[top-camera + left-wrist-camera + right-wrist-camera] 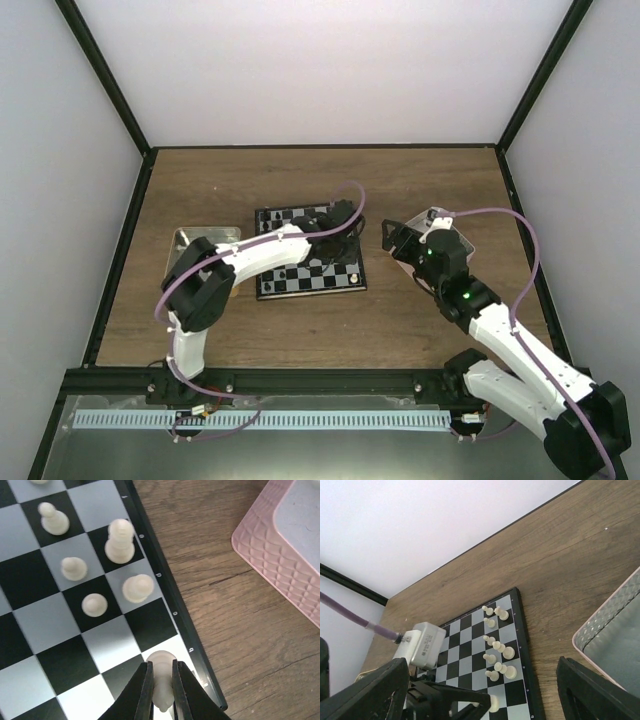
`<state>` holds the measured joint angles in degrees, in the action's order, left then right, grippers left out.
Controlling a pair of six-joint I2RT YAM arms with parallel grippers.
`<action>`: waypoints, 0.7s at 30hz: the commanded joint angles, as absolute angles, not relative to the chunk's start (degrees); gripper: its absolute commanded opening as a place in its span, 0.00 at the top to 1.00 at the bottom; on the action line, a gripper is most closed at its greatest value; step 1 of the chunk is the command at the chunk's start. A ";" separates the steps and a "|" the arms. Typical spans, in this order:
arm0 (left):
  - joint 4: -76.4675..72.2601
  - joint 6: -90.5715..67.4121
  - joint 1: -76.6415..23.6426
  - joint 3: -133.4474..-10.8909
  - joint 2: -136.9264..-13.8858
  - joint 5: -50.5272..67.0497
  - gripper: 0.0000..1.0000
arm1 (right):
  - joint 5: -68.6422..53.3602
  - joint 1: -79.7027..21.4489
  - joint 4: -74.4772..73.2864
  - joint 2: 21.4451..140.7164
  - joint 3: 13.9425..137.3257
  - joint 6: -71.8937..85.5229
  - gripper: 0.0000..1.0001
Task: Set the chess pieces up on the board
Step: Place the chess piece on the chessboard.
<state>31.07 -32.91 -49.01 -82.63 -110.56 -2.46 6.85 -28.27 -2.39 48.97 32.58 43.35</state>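
- The board (300,275) lies flat near the middle of the tabletop (420,180), turned a little out of square with the tabletop edges.
- The left tool (161,670) is over the board's 3 o'clock side in the top view. Its black fingers (141,692) are clamped on a cream piece (161,656).
- In the left wrist view that piece sits at 6 o'clock, above a light square in the outermost column beside the board's dark border. Whether its base touches the square cannot be told.
- Six other cream pieces (120,542) stand upright on squares toward 10 and 11 o'clock from the held one. They form two loose columns along the same edge, each apart from its neighbours.
- The right wrist view shows the cream figures gathered along that one side of the board. They are too small there to tell which kind they are.
- The right tool (484,664) hovers off the board at its 3 o'clock side. Its two fingers (365,695) are spread wide apart and hold nothing.
- A pink tray (280,550) rests on the tabletop at 2 o'clock from the held piece, near the board but not touching it.
- A tan tray (183,240) lies at 9 o'clock of the board, partly covered by the left arm.
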 commanded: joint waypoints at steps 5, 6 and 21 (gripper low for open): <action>34.16 -34.40 -51.40 -89.14 -116.78 -6.09 0.89 | 10.21 -28.21 -3.75 47.19 31.84 43.71 0.18; 34.28 -34.75 -51.47 -89.61 -117.45 -6.91 0.89 | 10.70 -28.21 -3.96 46.87 31.74 43.88 0.18; 36.95 -35.24 -51.42 -95.05 -123.49 -8.82 0.88 | 15.21 -28.23 -5.71 42.31 30.67 44.45 0.17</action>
<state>35.73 -35.35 -51.16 -93.54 -122.10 -9.15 13.28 -28.27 -4.91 42.74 31.64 43.88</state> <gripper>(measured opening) 0.118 0.826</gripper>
